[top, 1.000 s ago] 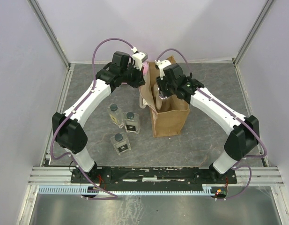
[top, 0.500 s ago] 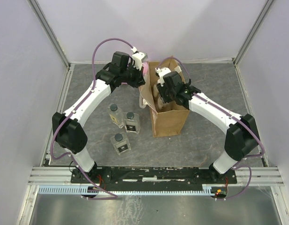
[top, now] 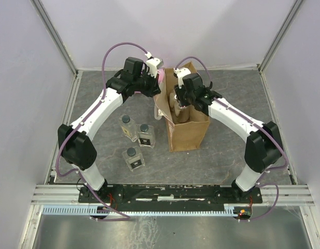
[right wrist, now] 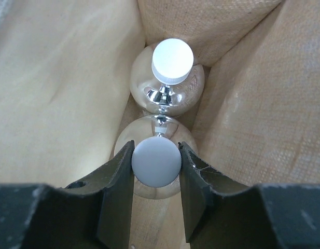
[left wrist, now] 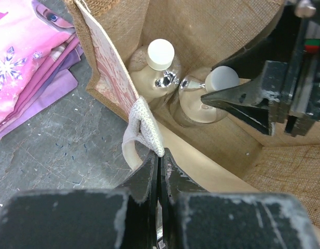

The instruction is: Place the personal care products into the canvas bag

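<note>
Right gripper (right wrist: 156, 155) pinches the white cap (right wrist: 156, 162) of a round bottle (right wrist: 155, 136) low inside the canvas bag (top: 190, 132), a second round bottle (right wrist: 167, 83) at its twelve o'clock. Meanwhile the left gripper (left wrist: 160, 161) is pressed shut on the bag's pale handle (left wrist: 141, 129), with three squarish bottles (top: 145, 135) on the table at the bag's nine o'clock. Such a bottle looks rigid, smooth, likely slippery and weighted by its contents, so the cap seems the soundest hold; against a second ago, the right elbow has swung in toward the bag, the left arm unmoved.
</note>
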Available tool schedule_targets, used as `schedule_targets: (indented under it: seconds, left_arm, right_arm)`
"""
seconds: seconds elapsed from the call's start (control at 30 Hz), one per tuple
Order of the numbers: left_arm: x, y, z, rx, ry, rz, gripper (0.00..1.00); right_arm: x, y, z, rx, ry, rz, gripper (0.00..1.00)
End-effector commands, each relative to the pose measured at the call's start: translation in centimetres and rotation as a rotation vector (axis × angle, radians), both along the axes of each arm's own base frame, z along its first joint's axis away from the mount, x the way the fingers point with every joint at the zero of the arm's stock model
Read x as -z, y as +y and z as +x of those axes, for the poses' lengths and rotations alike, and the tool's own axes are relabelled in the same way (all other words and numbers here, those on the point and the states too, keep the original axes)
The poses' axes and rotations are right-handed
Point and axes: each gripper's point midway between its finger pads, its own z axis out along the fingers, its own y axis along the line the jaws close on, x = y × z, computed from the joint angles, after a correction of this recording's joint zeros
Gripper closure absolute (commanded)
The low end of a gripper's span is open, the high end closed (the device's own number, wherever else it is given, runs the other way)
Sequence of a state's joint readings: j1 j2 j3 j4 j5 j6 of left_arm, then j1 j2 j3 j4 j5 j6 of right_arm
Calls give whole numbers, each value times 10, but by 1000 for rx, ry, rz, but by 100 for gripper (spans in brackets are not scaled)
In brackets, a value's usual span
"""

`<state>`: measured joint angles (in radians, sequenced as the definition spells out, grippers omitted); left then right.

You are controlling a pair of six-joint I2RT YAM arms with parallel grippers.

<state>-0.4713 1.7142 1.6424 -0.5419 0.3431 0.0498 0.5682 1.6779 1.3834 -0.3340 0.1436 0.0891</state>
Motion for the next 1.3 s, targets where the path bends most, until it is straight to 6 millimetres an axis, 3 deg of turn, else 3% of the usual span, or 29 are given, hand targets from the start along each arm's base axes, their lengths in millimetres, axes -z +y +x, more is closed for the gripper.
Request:
schedule_targets:
  seconds: [0.0, 0.3, 0.6, 0.77, 0.9, 1.0, 1.17, 1.27]
  left_arm:
    - [-31, -4, 7, 20, -106, -45, 97]
    - [-29, -4, 11, 14, -101, -42, 97]
    - [-28, -5, 14, 15, -99, -45, 97]
    - [-27, -6, 15, 19, -96, -45, 97]
    - [-28, -7, 15, 20, -96, -50, 97]
    - [-28, -8, 16, 22, -94, -53, 97]
    - [-27, -9, 16, 25, -90, -58, 97]
    - [-27, -9, 16, 23, -92, -56, 97]
  right_arm:
    - [-84, 16, 44, -1, -254, 136, 100]
    - [-85, 18, 53, -15, -252, 131, 100]
    - [-68, 13, 37, -30, -181, 101, 98]
    - [-53, 6, 23, -33, -132, 81, 68]
    - [-58, 0, 15, -31, -121, 72, 44]
    - [-73, -2, 12, -31, -145, 85, 32]
    - [-112, -3, 6, -36, -190, 116, 27]
    - [-138, -1, -5, -75, -221, 149, 18]
